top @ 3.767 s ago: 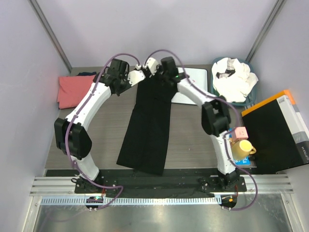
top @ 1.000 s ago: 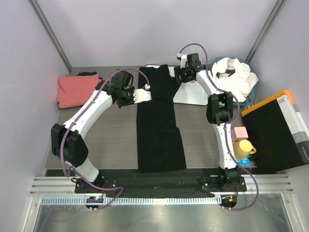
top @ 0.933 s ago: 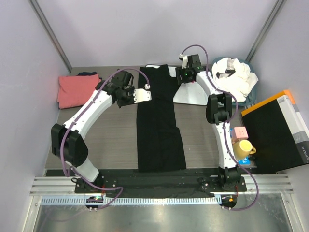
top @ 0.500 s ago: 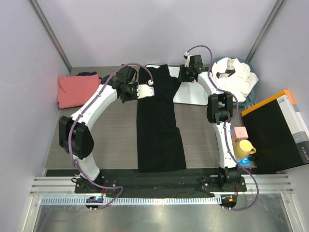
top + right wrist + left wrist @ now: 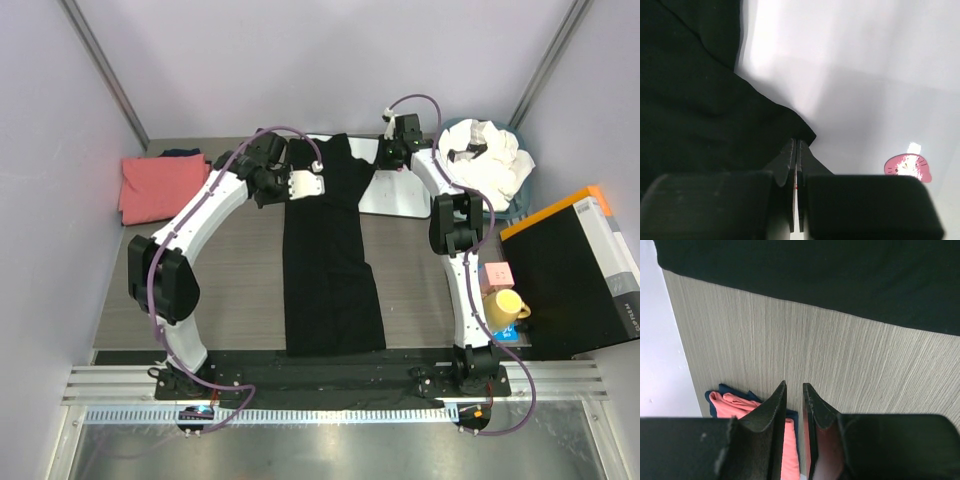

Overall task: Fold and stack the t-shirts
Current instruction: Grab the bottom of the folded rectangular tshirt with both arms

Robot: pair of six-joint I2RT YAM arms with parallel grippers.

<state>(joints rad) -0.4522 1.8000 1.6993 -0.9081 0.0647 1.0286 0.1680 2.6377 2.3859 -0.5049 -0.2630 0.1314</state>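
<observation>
A black t-shirt (image 5: 330, 270), folded into a long strip, lies down the middle of the table, its far end resting on the white board (image 5: 400, 190). My right gripper (image 5: 380, 162) is at its far right corner; in the right wrist view the fingers (image 5: 796, 141) are shut on that corner of the black cloth (image 5: 690, 110). My left gripper (image 5: 305, 184) hovers at the strip's upper left edge. Its jaws (image 5: 794, 385) stand a narrow gap apart with nothing between them, over bare wood just short of the shirt (image 5: 840, 275). A coral-pink t-shirt (image 5: 158, 187) lies folded at the far left. White t-shirts (image 5: 485, 165) fill a basket.
The basket of white cloth stands at the far right corner. A black box with an orange edge (image 5: 575, 270), a yellow mug (image 5: 503, 305) and a pink block (image 5: 497, 273) sit along the right side. The board carries a pink sticker (image 5: 908, 166).
My right gripper has moved, still shut, to the shirt's far right corner. The left gripper has moved right toward the shirt's upper left edge.
</observation>
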